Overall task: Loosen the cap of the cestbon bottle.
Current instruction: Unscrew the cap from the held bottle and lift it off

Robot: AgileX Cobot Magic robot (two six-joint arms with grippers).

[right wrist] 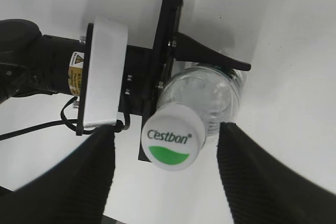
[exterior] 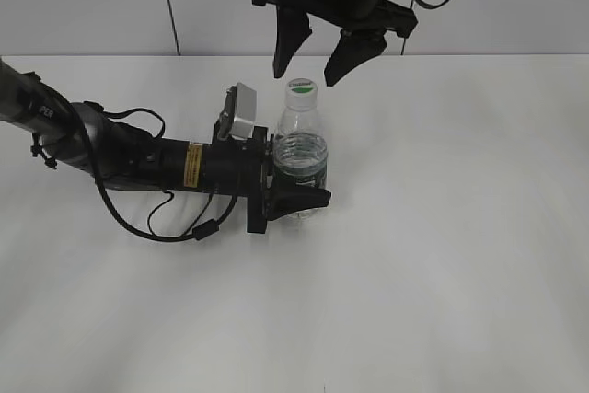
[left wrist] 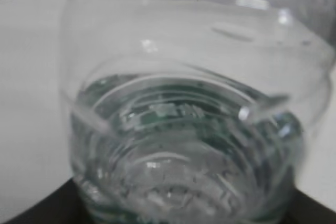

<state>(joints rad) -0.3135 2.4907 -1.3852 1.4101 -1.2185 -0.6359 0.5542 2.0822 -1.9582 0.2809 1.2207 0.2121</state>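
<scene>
the small clear ribbed plastic cestbon bottle [exterior: 300,158] stands upright near the middle of the white counter [exterior: 442,255], clamped around its body by the left end effector [exterior: 296,192] reaching in from the left. its round white screw cap [right wrist: 172,136] with the green half-circle mark is still on. the right end effector [exterior: 313,66] hangs just above the cap, fingers spread apart, touching nothing.

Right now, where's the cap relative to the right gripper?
The cap is on the upright cestbon bottle mid-table in the exterior view, just below the open right gripper, untouched; the left gripper clamps the bottle's body.
</scene>
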